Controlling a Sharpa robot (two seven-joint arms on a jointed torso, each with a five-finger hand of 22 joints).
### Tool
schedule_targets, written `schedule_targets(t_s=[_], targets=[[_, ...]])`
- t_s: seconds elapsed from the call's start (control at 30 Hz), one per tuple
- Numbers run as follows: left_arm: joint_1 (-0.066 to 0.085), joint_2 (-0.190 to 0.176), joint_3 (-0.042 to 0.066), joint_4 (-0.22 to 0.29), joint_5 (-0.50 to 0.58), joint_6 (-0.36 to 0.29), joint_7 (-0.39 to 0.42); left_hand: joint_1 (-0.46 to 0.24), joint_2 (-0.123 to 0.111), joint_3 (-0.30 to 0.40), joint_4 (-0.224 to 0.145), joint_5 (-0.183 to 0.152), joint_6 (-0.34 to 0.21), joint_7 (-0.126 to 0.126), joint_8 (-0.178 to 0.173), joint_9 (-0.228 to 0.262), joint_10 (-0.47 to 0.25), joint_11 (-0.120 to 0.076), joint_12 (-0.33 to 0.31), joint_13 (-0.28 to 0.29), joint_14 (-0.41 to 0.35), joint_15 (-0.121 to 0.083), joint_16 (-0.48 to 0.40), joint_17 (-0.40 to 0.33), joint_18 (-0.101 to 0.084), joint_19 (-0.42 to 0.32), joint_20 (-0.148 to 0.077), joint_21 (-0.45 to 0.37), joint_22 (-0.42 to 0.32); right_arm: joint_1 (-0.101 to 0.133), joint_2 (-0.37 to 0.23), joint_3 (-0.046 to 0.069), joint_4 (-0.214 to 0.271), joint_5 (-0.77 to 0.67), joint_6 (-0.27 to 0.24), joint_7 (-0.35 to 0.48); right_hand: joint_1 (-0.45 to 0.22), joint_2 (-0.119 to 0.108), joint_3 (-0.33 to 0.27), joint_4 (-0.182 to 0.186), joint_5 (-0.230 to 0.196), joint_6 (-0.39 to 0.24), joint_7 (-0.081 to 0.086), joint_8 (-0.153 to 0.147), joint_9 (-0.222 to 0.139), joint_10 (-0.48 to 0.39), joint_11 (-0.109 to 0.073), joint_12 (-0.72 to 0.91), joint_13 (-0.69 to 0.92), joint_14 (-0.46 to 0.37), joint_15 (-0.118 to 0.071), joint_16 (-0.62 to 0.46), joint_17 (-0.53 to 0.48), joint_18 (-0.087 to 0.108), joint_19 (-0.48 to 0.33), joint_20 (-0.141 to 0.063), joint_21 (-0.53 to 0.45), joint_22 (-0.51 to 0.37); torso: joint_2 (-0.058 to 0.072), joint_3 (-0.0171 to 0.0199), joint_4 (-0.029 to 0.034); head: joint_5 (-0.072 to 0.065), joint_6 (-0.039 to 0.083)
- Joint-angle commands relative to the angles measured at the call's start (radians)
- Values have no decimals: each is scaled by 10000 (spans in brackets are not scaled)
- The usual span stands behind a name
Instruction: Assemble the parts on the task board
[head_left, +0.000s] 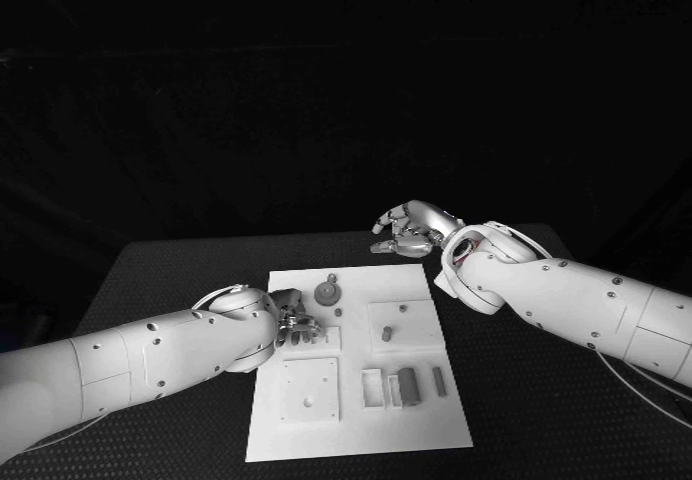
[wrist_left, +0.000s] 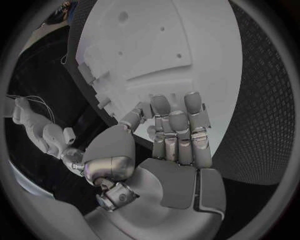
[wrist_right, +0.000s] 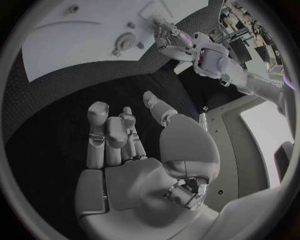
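Note:
The white task board (head_left: 361, 410) lies in the middle of the black table. A round grey part (head_left: 329, 293) stands near its far left corner, a small peg (head_left: 389, 333) sits on a raised square, and a grey cylinder and a grey bar lie beside slots at the near right. My left hand (head_left: 296, 322) is at the board's left edge, just nearer than the round part. In the left wrist view its fingers (wrist_left: 178, 130) reach over the board (wrist_left: 156, 45) with nothing in them. My right hand (head_left: 411, 228) hovers past the board's far edge, its palm (wrist_right: 125, 150) bare.
A square plate with a small hole (head_left: 310, 390) sits at the board's near left. Black textured table (head_left: 173, 270) surrounds the board on all sides. In the right wrist view the round part (wrist_right: 127, 39) and my left hand (wrist_right: 172, 40) sit at the board's edge.

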Motion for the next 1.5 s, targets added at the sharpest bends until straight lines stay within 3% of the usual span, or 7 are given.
schedule_targets(t_s=[0.03,0.3,1.07,1.2,1.27,1.37,1.5], targets=[[0,31,11,-29,81,-42,101,10,-155,-29,45,-11,-74,15,-61,4,-85,-8,-36,-18,-53,28,-31,-22,-90,-54,13,-74,134,-5,10,5,3,7,99,67,-122,-4,-11,70,40,-134,180,7,4,-53,11,11,-9,-18,33,-67,8,625,-11,-37,-33,131,-1,2,3,-1,-5],[0,55,13,-153,82,72,91,-63,-380,-14,189,-10,-82,15,-61,17,-90,-8,-33,-29,-55,29,-20,-65,-90,-45,4,-110,129,-5,10,5,2,16,101,65,-126,-10,-14,75,40,-141,181,2,3,-54,12,12,-11,-17,34,-68,8,625,-10,-37,-36,132,-1,5,4,-1,-17],[0,68,40,-201,421,-134,148,52,-363,87,246,-10,-122,25,-74,27,-115,-2,-34,-41,-74,33,-9,-110,-93,-45,-1,-143,136,-5,9,5,3,18,120,64,-128,-13,-11,87,41,-151,184,-5,1,-58,14,12,-15,-17,36,-73,9,625,-9,-41,-44,133,-1,-1,0,-11,-31],[-1,58,98,-198,847,-145,142,382,-6,220,94,-10,-153,36,-78,38,-135,8,-32,-44,-93,41,-1,-134,-96,-55,0,-156,151,-6,3,5,1,18,133,64,-127,-13,-10,88,41,-152,184,-6,0,-58,15,13,-16,-17,36,-73,9,625,-8,-41,-45,133,1,-2,-1,-14,-34],[-1,55,138,-200,1039,-115,150,705,386,332,-78,-9,-164,44,-72,50,-145,15,-25,-42,-105,47,12,-144,-104,-61,6,-155,166,-6,2,5,-1,18,136,64,-127,-13,-10,88,41,-153,184,-6,0,-59,15,13,-16,-16,36,-74,9,625,-8,-41,-46,133,2,-3,0,-13,-31],[-1,46,178,-188,1288,-6,157,1083,794,332,-266,-9,-183,62,-63,70,-164,33,-12,-36,-130,67,40,-159,-130,-84,24,-152,194,-8,0,5,-4,18,156,61,-126,-13,-9,89,41,-153,184,-7,0,-59,15,13,-16,-16,37,-74,9,625,-8,-42,-47,134,1,-6,-2,-20,-35],[-1,25,201,-177,1475,135,142,1397,974,147,-273,-9,-205,74,-58,89,-189,46,7,-30,-166,82,78,-182,-145,-127,33,-143,216,-12,-2,5,-10,18,165,61,-126,-13,-9,90,41,-154,185,-7,0,-59,15,14,-17,-16,37,-74,9,625,-7,-42,-48,134,0,-9,5,-26,-59]])
